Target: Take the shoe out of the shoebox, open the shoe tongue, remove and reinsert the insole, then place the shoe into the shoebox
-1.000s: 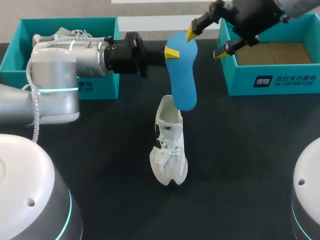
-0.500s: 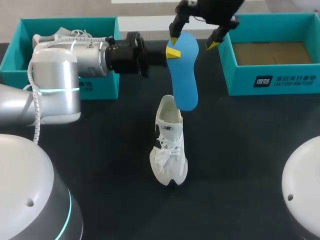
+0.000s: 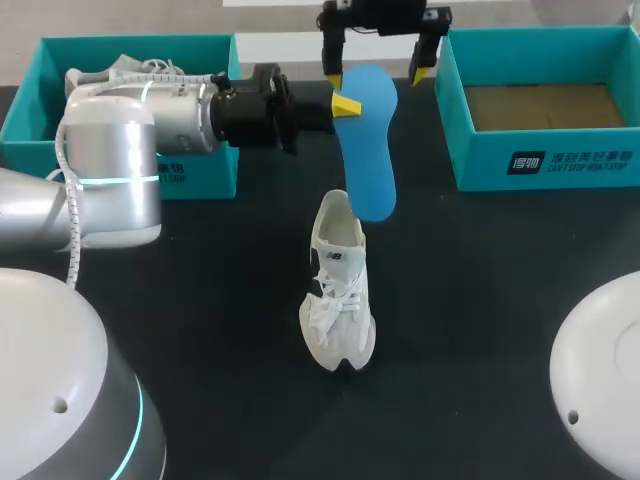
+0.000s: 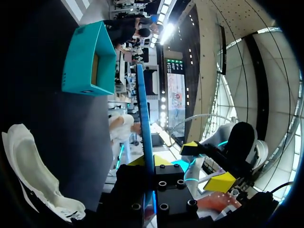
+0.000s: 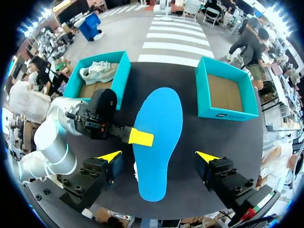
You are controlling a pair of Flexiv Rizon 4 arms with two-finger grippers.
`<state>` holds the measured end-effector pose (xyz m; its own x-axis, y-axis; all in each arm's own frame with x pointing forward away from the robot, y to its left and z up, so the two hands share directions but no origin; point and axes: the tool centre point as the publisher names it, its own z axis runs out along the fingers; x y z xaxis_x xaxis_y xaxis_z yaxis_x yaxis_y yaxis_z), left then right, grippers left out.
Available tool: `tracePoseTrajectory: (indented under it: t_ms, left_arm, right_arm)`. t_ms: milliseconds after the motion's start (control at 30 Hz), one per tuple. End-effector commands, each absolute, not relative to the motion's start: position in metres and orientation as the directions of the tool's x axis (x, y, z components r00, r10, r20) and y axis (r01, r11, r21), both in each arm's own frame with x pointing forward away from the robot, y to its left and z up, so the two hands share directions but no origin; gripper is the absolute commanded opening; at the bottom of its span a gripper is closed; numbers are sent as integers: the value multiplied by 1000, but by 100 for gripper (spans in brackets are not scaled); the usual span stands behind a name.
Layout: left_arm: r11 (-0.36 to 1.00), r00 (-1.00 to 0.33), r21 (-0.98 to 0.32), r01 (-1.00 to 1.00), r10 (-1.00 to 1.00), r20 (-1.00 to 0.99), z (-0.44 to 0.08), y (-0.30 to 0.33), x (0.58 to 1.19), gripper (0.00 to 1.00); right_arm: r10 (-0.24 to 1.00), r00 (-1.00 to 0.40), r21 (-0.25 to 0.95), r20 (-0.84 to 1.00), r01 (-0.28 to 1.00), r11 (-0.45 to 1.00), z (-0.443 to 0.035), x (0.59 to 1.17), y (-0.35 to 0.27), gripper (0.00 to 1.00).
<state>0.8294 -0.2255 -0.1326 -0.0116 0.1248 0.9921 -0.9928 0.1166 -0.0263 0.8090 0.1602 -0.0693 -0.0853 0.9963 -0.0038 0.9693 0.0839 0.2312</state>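
A blue insole (image 3: 367,150) is held flat over the table. My left gripper (image 3: 346,105) is shut on its side edge, coming in from the left. In the left wrist view the insole (image 4: 144,133) shows edge-on between my fingers. The white shoe (image 3: 338,290) stands on the black table just below the insole's near end, heel toward it. My right gripper (image 3: 375,73) is open above the insole's far end, one fingertip on each side, not touching. From the right wrist, the insole (image 5: 159,142) lies between the spread yellow tips of my right gripper (image 5: 158,156).
A teal shoebox (image 3: 205,175) at the back left holds a second white shoe (image 3: 140,70). Another teal shoebox (image 3: 545,165) at the back right shows a bare cardboard floor. The black table stretches open around and in front of the shoe.
My right gripper has swung left from over the right shoebox and turned, so its open fingers now straddle the insole's far end. The left arm, insole and shoe have stayed still.
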Motion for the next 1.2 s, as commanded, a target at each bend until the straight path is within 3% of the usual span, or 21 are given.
tracePoseTrajectory:
  t_ms: [33, 400, 733, 1200]
  left_arm:
    - [115, -13, -27, -993, 125, 992, -133, -226, 829, 0]
    - [115, -13, -27, -993, 125, 992, -133, -226, 829, 0]
    - [115, -13, -27, -993, 125, 992, -133, -226, 829, 0]
    - [115, -13, -27, -993, 125, 992, -133, -226, 829, 0]
  right_arm:
    - [997, -69, 232, -36, 970, 76, -71, 810, 165, 100]
    - [999, -44, 223, 13, 974, 40, -72, 809, 159, 100]
    - [933, -41, 206, 358, 978, -36, -75, 811, 128, 100]
    - [611, -103, 123, 785, 992, 9, -84, 817, 87, 100]
